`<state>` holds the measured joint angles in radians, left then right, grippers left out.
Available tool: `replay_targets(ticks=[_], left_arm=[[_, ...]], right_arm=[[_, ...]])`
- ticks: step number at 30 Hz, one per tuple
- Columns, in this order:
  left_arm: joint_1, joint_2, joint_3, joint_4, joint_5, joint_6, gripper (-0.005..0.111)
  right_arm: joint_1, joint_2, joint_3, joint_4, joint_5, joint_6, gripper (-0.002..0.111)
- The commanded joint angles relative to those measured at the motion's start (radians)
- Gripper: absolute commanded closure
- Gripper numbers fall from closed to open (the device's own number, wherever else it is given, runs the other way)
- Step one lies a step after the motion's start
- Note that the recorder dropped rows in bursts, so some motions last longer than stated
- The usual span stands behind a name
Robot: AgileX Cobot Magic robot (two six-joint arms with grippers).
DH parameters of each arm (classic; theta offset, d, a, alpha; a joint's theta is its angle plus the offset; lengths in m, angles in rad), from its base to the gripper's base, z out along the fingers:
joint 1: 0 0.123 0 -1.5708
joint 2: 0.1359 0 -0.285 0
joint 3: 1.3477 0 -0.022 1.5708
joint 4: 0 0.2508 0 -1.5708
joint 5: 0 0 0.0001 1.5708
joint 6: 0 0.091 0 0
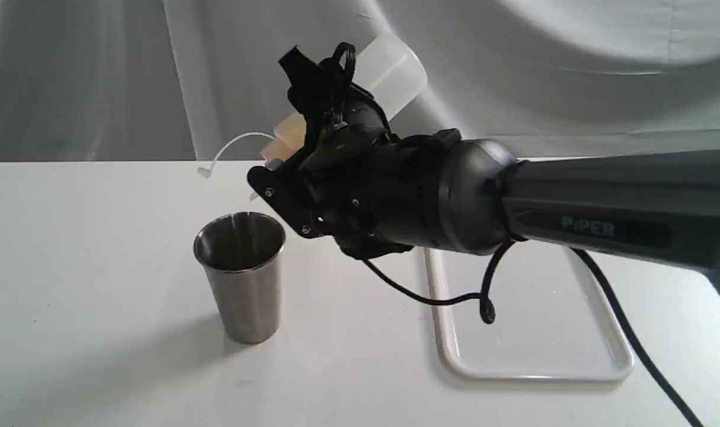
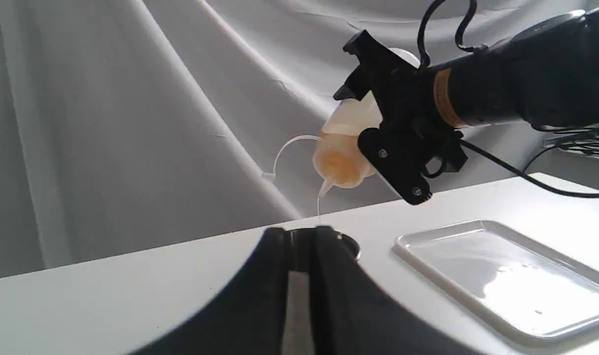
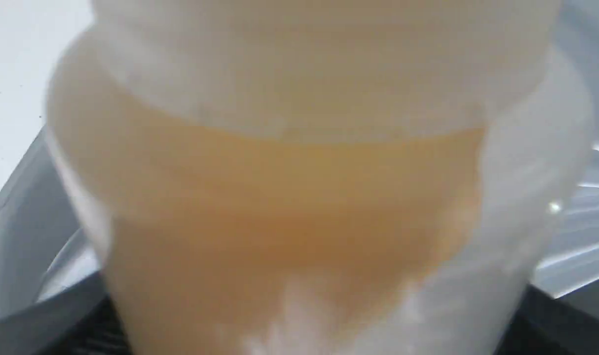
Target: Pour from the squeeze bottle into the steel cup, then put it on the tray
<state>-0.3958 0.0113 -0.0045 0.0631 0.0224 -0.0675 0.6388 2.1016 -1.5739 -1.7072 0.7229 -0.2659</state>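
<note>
Tilting steeply with its nozzle down, the squeeze bottle [image 1: 389, 71] is clamped between the jaws of the right gripper [image 1: 280, 121] in the exterior view, held in the air above and just behind the steel cup [image 1: 241, 273]. The cup stands upright on the white table [image 1: 69, 296]. The bottle's thin cap strap [image 1: 229, 145] curls out over the cup. The tray [image 1: 449, 356] lies flat on the table to the right of the cup, well apart from it and partly under the arm, with a black cable [image 1: 431, 299] looping above it. The left gripper does not show here. In the left wrist view the right gripper [image 2: 368, 113] grips the bottle [image 2: 339, 158] around its body. Amber liquid is pooled toward the nozzle [image 2: 325, 187], and a fine stream [image 2: 319, 212] falls from it to the cup's rim [image 2: 351, 246]. The left gripper [image 2: 299, 256] sits low in the foreground, its dark fingers [image 2: 270, 276] drawn together on nothing and pointing at the cup. The tray [image 2: 428, 266] lies off to one side of the cup. In the right wrist view the bottle [image 3: 299, 197] fills nearly the whole blurred picture, whitish plastic with amber liquid inside. The fingers holding it show as dark blurs at the bottom, on either side of it.
</note>
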Motion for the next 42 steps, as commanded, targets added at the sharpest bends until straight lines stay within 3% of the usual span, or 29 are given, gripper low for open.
replay_targets(ticks=[1,42], left_arm=[[0.002,0.005,0.004,0.004,-0.010,-0.001,0.098],[0.002,0.005,0.004,0.004,-0.010,-0.001,0.098]], right_arm=[[0.002,-0.012,-0.010,-0.037,0.009,0.001,0.084],[0.002,-0.012,-0.010,-0.037,0.001,0.007,0.086]])
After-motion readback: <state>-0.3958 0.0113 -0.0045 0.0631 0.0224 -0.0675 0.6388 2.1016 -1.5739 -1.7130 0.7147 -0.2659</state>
